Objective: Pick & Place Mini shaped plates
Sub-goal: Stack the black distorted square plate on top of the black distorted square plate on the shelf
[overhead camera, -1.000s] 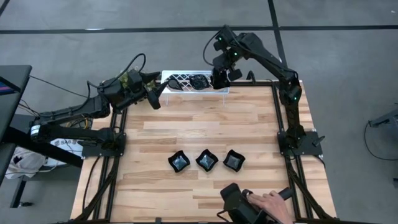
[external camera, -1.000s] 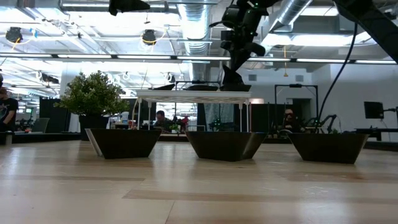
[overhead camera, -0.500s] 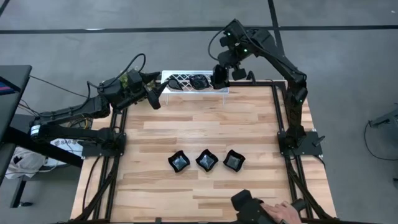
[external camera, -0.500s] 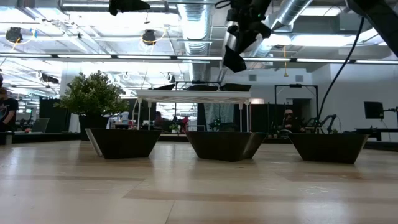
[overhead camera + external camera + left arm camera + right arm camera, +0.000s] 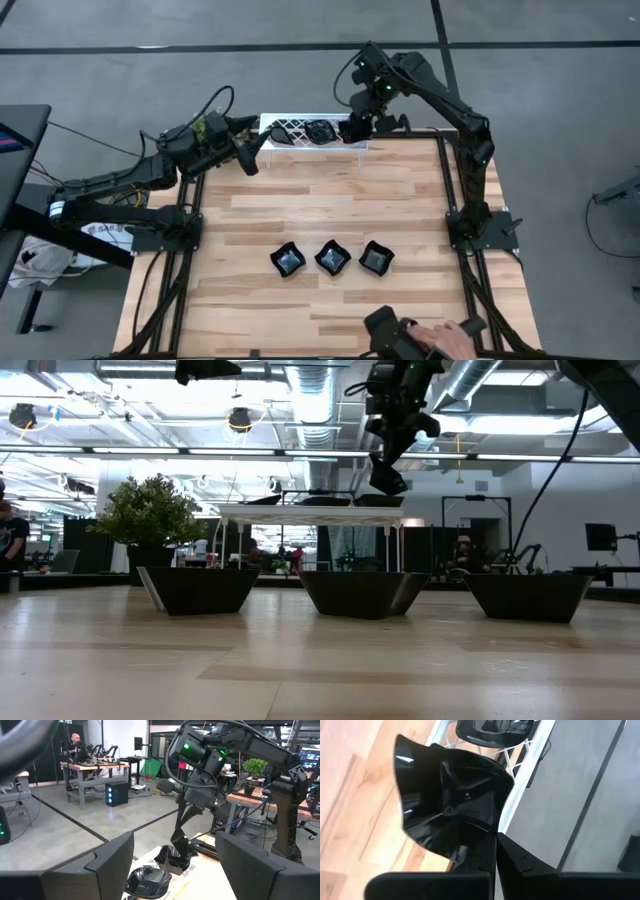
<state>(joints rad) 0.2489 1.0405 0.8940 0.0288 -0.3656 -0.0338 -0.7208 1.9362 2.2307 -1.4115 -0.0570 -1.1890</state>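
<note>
Three wavy-edged plates (image 5: 329, 258) already sit in a row on the worktop (image 5: 300, 200), well apart from the right pincer (image 5: 357, 128), which grips a fourth black plate (image 5: 447, 800) above the white rack (image 5: 290, 128) where others remain, while the left pincer (image 5: 245, 160) waits open beside it.

Grey concrete floor (image 5: 560, 90) crossed by dark lines around a pale wooden table (image 5: 320, 200). Beyond, an open workshop under bright strip lights (image 5: 150, 450) and silver ceiling ducts (image 5: 310, 390), with workbenches (image 5: 95, 767), monitors and seated people.
</note>
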